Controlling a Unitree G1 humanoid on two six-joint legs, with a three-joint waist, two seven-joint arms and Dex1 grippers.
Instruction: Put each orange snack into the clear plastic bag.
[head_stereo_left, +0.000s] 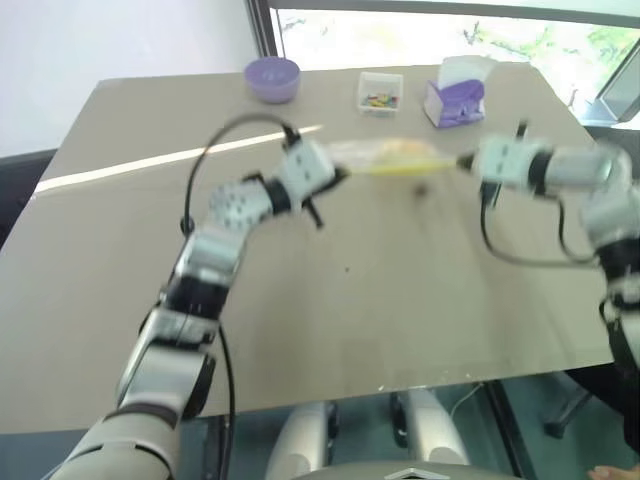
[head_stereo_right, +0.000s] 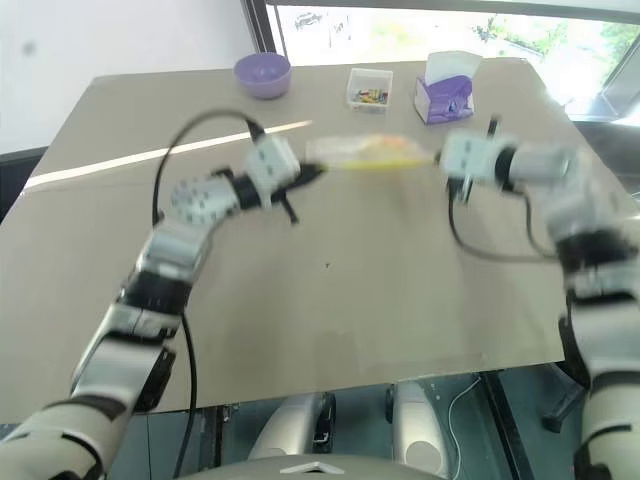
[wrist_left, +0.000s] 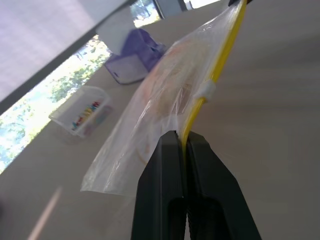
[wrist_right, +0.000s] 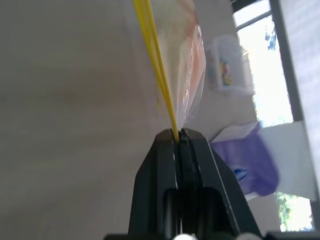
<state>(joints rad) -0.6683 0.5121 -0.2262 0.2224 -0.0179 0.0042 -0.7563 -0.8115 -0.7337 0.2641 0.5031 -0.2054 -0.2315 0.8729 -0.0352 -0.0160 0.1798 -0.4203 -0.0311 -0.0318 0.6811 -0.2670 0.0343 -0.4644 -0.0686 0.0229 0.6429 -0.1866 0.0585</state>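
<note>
The clear plastic bag (head_stereo_left: 395, 158) hangs stretched between my two grippers above the far middle of the table. Its yellow seal strip (wrist_left: 220, 70) runs from one gripper to the other. My left gripper (wrist_left: 184, 145) is shut on one end of the strip, and my right gripper (wrist_right: 178, 134) is shut on the other end. A pale orange snack (wrist_left: 167, 82) shows blurred through the plastic inside the bag. A white slider (wrist_left: 205, 90) sits on the strip near the left gripper.
At the table's far edge stand a purple bowl (head_stereo_left: 272, 78), a small clear box of colourful bits (head_stereo_left: 380, 92) and a purple-and-white tissue box (head_stereo_left: 457, 95). The beige table (head_stereo_left: 350, 300) is bare toward me. A window lies beyond the far edge.
</note>
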